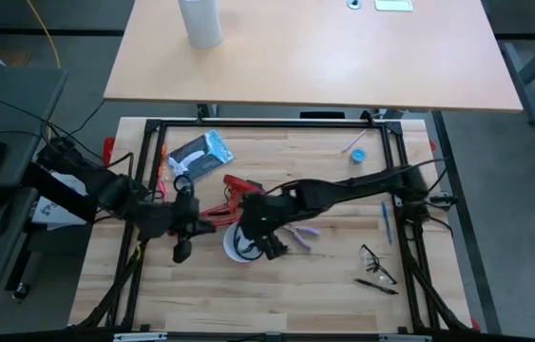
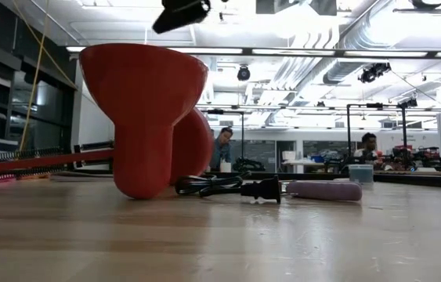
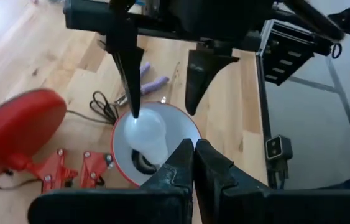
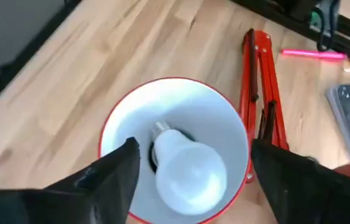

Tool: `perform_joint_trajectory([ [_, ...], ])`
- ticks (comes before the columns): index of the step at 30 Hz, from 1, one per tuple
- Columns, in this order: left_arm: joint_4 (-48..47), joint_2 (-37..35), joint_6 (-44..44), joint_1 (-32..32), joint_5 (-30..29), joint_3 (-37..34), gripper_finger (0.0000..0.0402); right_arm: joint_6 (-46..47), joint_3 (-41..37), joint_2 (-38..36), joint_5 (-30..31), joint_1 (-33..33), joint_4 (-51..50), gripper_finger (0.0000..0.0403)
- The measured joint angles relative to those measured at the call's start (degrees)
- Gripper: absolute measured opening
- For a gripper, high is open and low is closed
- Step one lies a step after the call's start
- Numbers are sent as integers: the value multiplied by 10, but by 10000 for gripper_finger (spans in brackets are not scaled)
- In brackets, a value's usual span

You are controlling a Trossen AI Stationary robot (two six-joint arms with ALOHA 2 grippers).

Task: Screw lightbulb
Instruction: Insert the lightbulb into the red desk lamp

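The white lightbulb (image 4: 190,171) lies tilted inside the red lamp's white-lined shade (image 4: 131,106). Its grey screw base (image 4: 161,129) is at the socket in the shade's bottom. The shade (image 1: 238,249) stands mouth-up on the table. My right gripper (image 4: 194,149) is open above the shade, one finger on each side of the bulb, and I see a gap on both sides. It also shows in the left wrist view (image 3: 162,106). My left gripper (image 3: 193,158) is shut just left of the shade (image 1: 183,245) and holds nothing.
The lamp's red jointed arm (image 4: 262,81) and round base (image 3: 13,130) lie toward the far left of the shade. A black cord and plug (image 2: 259,188) and a purple tool (image 1: 305,231) lie to its right. Glasses (image 1: 376,256), a blue pen (image 1: 384,218) and a packet (image 1: 200,154) lie farther off.
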Motion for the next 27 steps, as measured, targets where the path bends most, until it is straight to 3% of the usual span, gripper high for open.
perform_joint_trajectory([
  [9,-6,26,-54,-44,-55,0,0,-93,156,112,-17,2,-150,305],
  [15,-9,33,-56,-49,-69,0,0,-148,161,140,39,12,-155,305],
  [27,-11,33,-50,-49,-89,0,0,-176,161,147,93,13,-178,299],
])
